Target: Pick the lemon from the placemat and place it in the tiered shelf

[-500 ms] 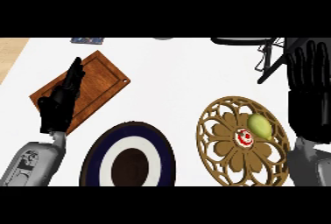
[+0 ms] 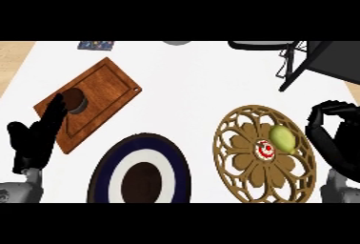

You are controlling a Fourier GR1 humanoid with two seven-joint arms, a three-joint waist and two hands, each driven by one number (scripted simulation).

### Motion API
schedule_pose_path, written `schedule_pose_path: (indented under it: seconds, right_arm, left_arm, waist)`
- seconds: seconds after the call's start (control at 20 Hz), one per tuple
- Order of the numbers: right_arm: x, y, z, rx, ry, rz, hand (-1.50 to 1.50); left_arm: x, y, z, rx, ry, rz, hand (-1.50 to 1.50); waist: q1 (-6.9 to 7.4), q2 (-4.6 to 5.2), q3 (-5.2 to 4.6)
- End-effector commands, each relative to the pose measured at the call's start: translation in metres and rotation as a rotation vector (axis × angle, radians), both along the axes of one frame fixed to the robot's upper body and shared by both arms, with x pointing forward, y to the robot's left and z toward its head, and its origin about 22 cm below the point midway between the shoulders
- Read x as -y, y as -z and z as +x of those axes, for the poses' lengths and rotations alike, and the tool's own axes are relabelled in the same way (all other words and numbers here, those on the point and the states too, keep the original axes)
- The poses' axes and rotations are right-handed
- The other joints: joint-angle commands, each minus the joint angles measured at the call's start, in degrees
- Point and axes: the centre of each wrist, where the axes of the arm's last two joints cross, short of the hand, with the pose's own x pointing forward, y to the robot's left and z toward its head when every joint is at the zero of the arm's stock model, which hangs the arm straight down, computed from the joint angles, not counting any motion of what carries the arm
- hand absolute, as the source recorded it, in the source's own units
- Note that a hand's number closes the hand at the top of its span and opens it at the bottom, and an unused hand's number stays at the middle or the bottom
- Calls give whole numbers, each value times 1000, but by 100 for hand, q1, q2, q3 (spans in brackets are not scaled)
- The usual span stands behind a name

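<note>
Head view, white counter (image 2: 190, 90). Item: lemon (image 2: 283, 137), yellow-green, lying on the upper right part of a round tan openwork placemat (image 2: 264, 155), just right of the mat's small red and white centre mark (image 2: 265, 149); nothing touches the fruit. Item: tiered shelf (image 2: 309, 59), dark frame and dark panel, at the upper right corner of the counter, well apart from the lemon. Item: right hand (image 2: 332, 136), black, at the right edge just beside the placemat's rim, fingers curled inward and closed on nothing, apart from the lemon. Item: left hand (image 2: 36, 138), black, at the lower left, fingers straight and held together, pointing up and to the right, their tips lying over the lower left part of a brown wooden cutting board (image 2: 91, 107). Item: small dark round object (image 2: 73, 99) on that board, beside the fingertips; whether they touch it cannot be told. Item: round plate (image 2: 139, 170), dark blue rim, white ring, dark brown centre, at the lower middle between board and placemat. Item: small patterned object (image 2: 95, 45) at the upper left edge. Item: grey round object (image 2: 177, 43), partly cut off at the top edge.
</note>
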Motion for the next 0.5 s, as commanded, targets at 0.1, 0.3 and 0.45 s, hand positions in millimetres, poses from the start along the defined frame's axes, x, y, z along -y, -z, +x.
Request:
schedule_pose_path:
  seconds: [0.1,0.3,0.45]
  right_arm:
    - [-60,76,-33,96,26,-56,-150]
    - [-79,98,-74,52,43,-96,-150]
    - [-41,88,-92,-57,231,-243,-150]
  left_arm:
    - [-19,30,-23,-70,-12,-44,0]
    - [-41,14,-29,-63,-10,-51,0]
    - [-29,15,-29,-67,-8,-59,0]
  waist:
    - [42,-22,13]
    - [15,-40,10]
    - [-29,-49,1]
